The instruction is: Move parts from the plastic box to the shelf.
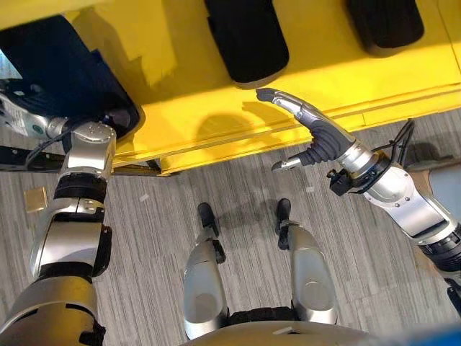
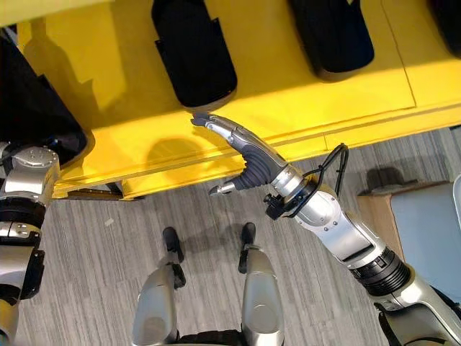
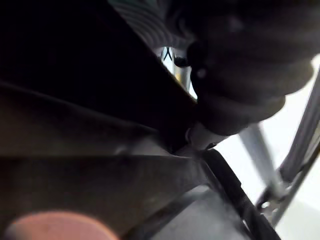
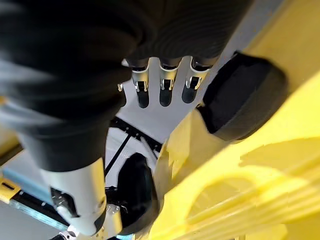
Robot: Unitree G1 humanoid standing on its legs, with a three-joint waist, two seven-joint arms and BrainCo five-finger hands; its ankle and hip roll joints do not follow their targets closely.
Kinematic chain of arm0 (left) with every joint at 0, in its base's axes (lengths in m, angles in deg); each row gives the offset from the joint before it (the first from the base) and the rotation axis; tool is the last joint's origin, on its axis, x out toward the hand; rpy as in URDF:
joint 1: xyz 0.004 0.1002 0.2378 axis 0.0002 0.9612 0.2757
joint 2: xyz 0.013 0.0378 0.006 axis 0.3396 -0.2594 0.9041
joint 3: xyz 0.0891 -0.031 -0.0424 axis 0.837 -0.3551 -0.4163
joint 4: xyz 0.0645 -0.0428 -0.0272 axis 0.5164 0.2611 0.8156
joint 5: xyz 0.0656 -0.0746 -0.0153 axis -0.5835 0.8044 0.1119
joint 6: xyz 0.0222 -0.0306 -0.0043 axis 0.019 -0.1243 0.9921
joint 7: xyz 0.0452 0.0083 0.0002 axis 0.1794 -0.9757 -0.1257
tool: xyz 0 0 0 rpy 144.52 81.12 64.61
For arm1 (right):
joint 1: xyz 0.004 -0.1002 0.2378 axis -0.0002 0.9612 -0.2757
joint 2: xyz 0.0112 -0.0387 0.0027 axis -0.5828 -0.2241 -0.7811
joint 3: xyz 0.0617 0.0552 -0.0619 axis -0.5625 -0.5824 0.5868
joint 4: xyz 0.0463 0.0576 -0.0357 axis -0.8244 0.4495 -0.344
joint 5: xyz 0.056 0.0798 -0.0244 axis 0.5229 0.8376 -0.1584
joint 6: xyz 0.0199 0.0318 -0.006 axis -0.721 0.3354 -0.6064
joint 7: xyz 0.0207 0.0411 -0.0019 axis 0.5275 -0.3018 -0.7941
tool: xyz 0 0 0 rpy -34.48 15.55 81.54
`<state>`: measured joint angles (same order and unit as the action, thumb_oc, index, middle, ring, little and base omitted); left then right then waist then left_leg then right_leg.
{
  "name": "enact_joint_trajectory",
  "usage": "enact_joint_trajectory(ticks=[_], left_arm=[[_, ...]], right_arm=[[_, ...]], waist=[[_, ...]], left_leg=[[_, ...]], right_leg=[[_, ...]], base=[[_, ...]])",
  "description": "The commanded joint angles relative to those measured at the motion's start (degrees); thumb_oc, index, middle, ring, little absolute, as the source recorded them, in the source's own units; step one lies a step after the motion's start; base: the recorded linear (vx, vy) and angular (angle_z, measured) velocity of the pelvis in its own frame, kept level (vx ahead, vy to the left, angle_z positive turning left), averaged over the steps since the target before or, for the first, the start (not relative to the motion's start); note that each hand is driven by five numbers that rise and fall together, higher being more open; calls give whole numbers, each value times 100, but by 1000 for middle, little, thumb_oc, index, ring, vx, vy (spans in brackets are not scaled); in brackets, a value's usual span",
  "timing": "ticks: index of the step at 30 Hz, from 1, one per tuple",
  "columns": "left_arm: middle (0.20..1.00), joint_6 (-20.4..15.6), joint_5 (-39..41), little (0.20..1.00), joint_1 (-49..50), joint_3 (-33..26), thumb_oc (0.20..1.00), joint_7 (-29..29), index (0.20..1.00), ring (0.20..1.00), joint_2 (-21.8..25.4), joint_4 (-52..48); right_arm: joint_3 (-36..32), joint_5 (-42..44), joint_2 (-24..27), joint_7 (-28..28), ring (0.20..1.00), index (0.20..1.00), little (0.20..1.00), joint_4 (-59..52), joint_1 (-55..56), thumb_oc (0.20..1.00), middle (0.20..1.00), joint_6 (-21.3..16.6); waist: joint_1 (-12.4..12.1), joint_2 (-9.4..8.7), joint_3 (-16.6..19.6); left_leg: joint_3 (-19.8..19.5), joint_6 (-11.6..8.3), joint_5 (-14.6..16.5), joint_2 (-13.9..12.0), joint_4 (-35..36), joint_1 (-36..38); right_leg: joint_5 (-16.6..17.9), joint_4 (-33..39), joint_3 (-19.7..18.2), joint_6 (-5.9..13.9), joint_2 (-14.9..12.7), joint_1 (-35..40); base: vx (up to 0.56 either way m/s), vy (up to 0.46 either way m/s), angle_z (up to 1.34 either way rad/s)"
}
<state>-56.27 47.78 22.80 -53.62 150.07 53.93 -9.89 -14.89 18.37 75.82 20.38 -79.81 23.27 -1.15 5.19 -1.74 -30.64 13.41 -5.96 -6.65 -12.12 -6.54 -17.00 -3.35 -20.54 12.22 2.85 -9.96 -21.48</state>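
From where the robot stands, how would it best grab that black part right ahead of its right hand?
Probably by the black part's rounded near end, fingers over the top and thumb underneath. That end lies flat on the yellow shelf, pointing at the open right hand.

The arms are silver-grey with black bands at the joints. The right hand (image 2: 253, 160) has silver fingers (image 2: 216, 127) with dark tips and a dark ribbed cover at the base of its thumb.
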Motion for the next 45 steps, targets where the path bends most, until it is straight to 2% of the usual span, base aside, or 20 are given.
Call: enact_joint_trajectory(ticks=[1,5,15,26,29,35,43,45], left_arm=[[200,-172,-633,200,-414,80,200,-26,200,200,624,-151],[200,28,-925,200,-717,342,200,-183,200,200,737,-15],[200,115,-1523,200,-1413,1018,200,-553,200,200,934,204],[200,634,-1391,200,-2329,1600,200,-671,200,200,1046,733],[200,697,-1474,200,-2396,1650,200,-713,200,200,1138,820],[200,1033,-1101,200,-2327,1634,200,-562,200,200,1210,868],[200,1098,-970,200,-2264,1576,200,-578,200,200,1339,923],[200,1131,-864,200,-2288,1550,200,-586,200,200,1357,937]], right_arm=[[-159,-7,-92,223,1000,1000,1000,-157,67,1000,1000,-133],[-240,-27,7,224,1000,1000,1000,-135,6,1000,1000,-36],[-454,238,375,196,1000,1000,1000,-90,-87,1000,1000,-37],[-537,312,629,247,1000,1000,1000,-78,-268,1000,1000,49],[-578,376,713,256,1000,1000,1000,-82,-246,1000,1000,42],[-677,420,746,248,1000,1000,1000,-163,-89,1000,1000,-30],[-649,421,849,387,1000,1000,1000,-146,-103,1000,1000,-15],[-676,464,887,378,1000,1000,1000,-133,-97,1000,1000,-42]], waist=[[197,-65,355],[284,-90,330],[510,-176,197],[719,-220,85],[747,-220,85],[759,-259,85],[732,-258,85],[740,-237,108]], left_leg=[[96,-148,153,-289,-336,21],[97,-124,237,-265,-485,-63],[195,-27,504,-157,-978,-392],[285,-14,624,-100,-1260,-724],[311,-6,658,-93,-1300,-758],[344,13,711,-49,-1325,-749],[344,10,676,-24,-1235,-714],[299,-46,795,2,-1215,-633]], right_leg=[[-189,-138,-262,422,-33,78],[-132,-117,-357,411,9,-22],[23,-147,-622,416,38,-388],[256,42,-760,424,37,-688],[285,77,-774,423,37,-731],[345,207,-791,438,36,-688],[390,323,-756,432,50,-648],[288,339,-780,469,61,-575]], base=[[61,49,0],[32,58,-1],[11,91,-11],[-13,65,-3],[-10,41,-6],[-3,13,-2],[-7,-1,0],[50,35,-1]])
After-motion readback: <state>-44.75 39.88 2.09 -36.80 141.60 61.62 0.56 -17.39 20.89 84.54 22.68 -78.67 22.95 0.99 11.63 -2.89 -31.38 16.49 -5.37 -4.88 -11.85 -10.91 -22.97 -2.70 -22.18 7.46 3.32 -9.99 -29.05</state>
